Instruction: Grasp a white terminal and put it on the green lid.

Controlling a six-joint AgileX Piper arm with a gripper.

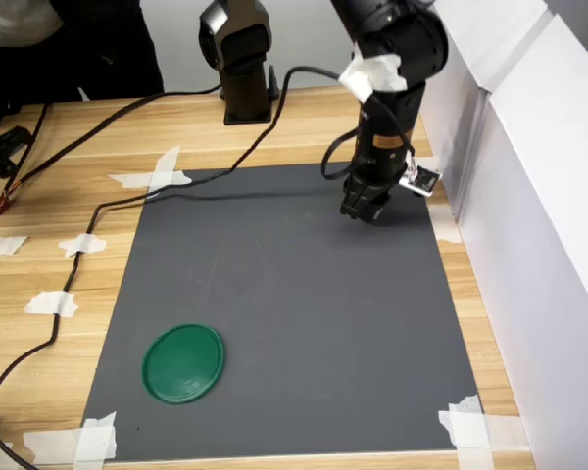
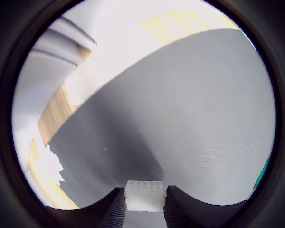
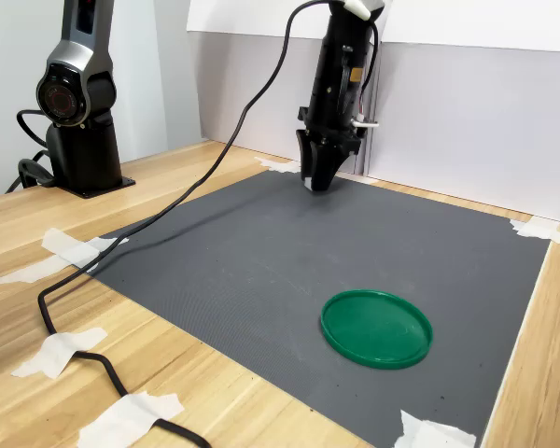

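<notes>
Green lid [image 1: 183, 362] lies flat on the near left part of the dark grey mat [image 1: 294, 323] in the first exterior view, bare on top. Gripper [image 1: 365, 212] hangs above the mat's far right area, well apart from the lid, fingers [image 2: 180, 209] pinching the white terminal [image 2: 144, 195] between them, as the wrist view shows. Wooden table [image 1: 69, 196] has tape strips [image 1: 157, 176] at the mat corners and a black cable [image 1: 98, 211] trailing across it.
</notes>
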